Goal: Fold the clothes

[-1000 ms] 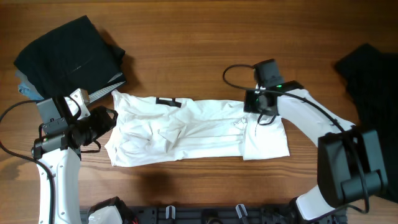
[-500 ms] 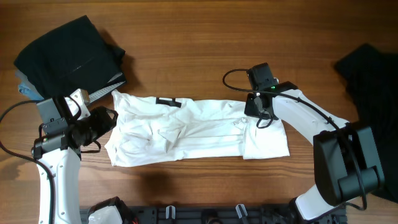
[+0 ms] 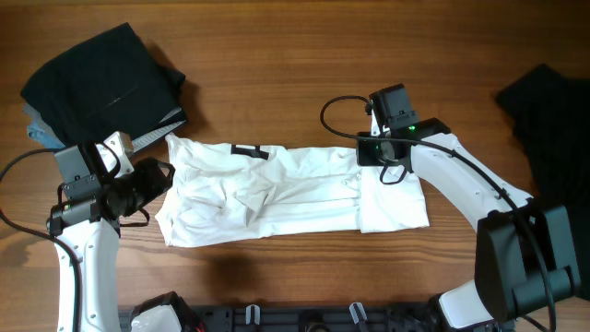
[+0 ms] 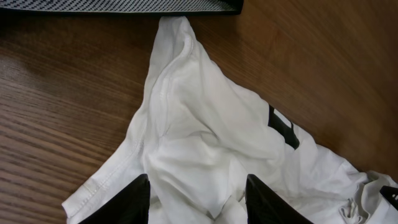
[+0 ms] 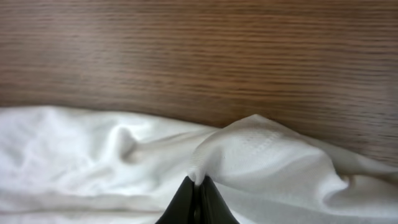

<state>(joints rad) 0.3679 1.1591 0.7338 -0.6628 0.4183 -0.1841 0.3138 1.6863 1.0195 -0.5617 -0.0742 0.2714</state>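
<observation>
The white T-shirt [image 3: 295,198] lies as a long folded strip across the middle of the table, a small black tag [image 3: 249,150] on its far edge. My left gripper [image 3: 162,177] is open at the shirt's left end; in the left wrist view its fingers [image 4: 202,202] straddle white cloth [image 4: 199,118] near a black print [image 4: 283,127]. My right gripper [image 3: 367,157] is shut on the shirt's far edge towards its right end; the right wrist view shows the fingers [image 5: 198,190] pinching a raised fold of white cloth [image 5: 280,168]. A loose black garment [image 3: 544,115] lies at the far right.
A black basket sits at the back left, its striped edge [image 4: 124,6] just beyond the shirt's corner. Bare wooden table [image 3: 277,65] lies behind the shirt. A black rail [image 3: 304,318] runs along the front edge.
My right gripper has shifted slightly left and back, now pinching the shirt's far edge. The left arm has not moved.
</observation>
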